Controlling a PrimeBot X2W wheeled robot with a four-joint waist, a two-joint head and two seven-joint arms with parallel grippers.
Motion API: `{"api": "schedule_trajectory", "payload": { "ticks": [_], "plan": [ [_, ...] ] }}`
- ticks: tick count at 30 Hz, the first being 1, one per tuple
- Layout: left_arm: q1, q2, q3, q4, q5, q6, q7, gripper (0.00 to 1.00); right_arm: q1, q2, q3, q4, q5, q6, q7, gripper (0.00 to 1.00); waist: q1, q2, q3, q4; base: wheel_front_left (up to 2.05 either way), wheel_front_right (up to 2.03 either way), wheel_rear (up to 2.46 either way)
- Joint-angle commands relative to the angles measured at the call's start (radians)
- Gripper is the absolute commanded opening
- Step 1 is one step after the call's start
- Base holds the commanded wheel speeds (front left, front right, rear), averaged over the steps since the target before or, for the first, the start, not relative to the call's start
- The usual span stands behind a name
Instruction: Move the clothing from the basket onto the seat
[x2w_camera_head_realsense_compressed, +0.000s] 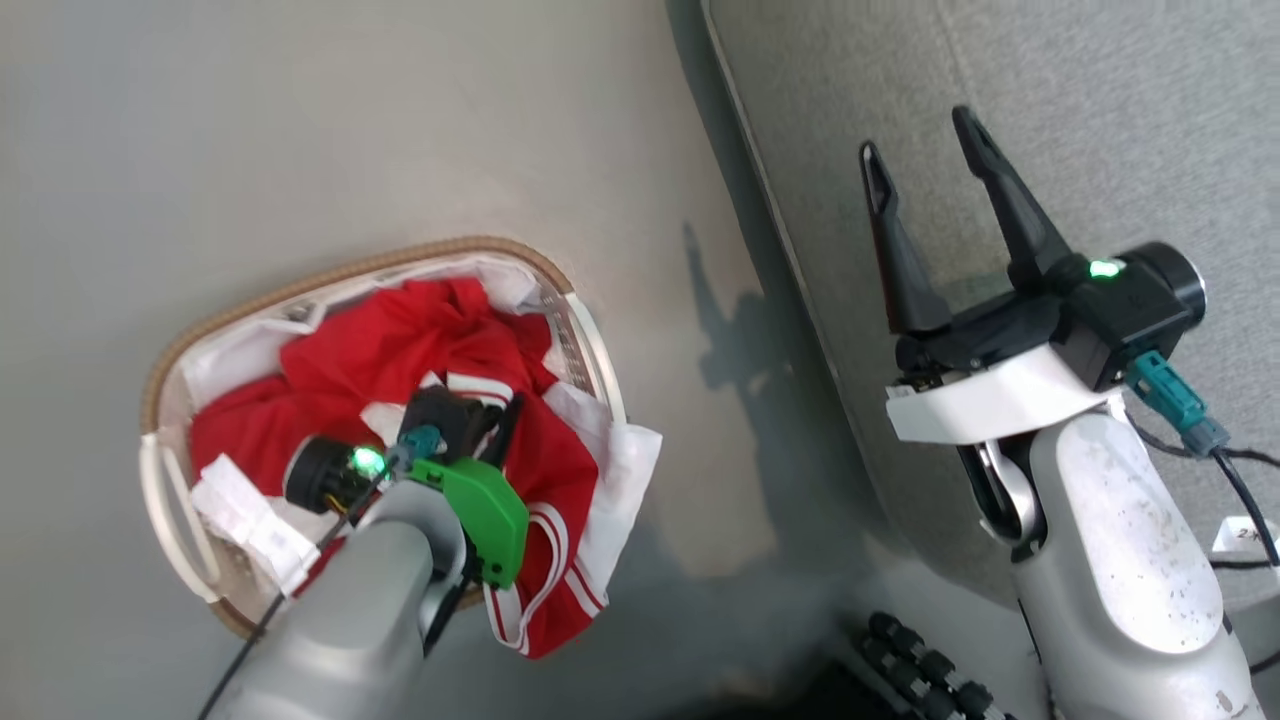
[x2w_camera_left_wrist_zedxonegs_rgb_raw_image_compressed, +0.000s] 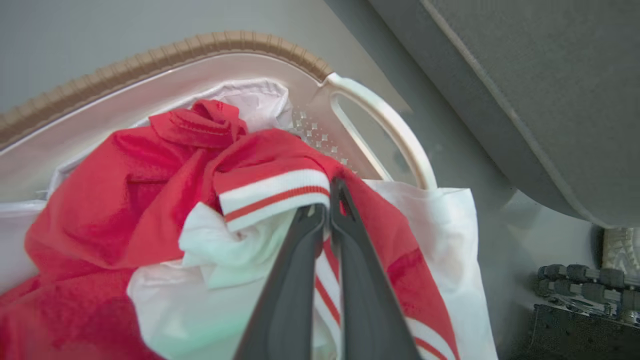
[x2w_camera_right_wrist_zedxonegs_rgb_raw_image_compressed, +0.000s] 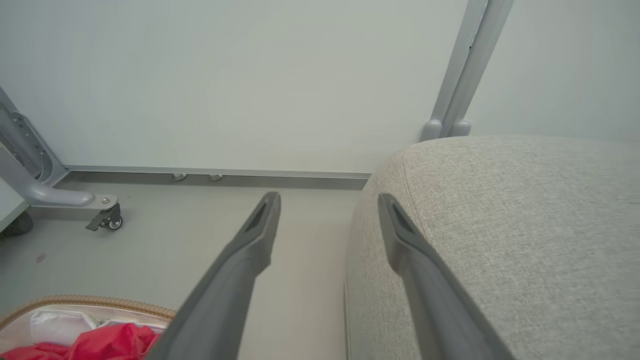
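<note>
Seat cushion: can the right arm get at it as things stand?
Likely yes: the right gripper hangs open at the edge of the seat cushion, nothing between them. The clothing lies in the basket.

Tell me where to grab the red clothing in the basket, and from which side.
Grip the striped cuff fold of the clothing, coming from above: it stands proud atop the heap, clear of the basket wall. The left pincer is shut on its edge.
</note>
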Motion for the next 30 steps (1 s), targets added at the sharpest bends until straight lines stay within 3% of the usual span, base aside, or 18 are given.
{"api": "schedule_trajectory", "payload": {
  "ticks": [1, 18, 30],
  "plan": [
    [0.044, -0.004, 0.020, -0.024, 0.008, -0.002, -0.003, 0.00, 0.030, -0.003, -0.010, 0.011, -0.008, -0.001, -0.002, 1.00, 0.0000, 0.0000, -0.144, 0.064, 0.00, 0.00, 0.00],
    [0.361, -0.048, 0.314, -0.385, 0.176, -0.002, -0.004, 0.00, 0.221, -0.005, -0.025, 0.100, -0.030, -0.001, -0.002, 1.00, 0.0000, 0.0000, -0.480, 0.183, 0.00, 0.00, 0.00],
    [0.447, -0.067, 0.433, -0.617, 0.223, -0.003, -0.004, 0.00, 0.323, -0.004, -0.014, 0.136, -0.016, -0.001, -0.002, 1.00, 0.0000, 0.0000, -0.610, 0.218, 0.00, 0.00, 0.00]
  ]
}}
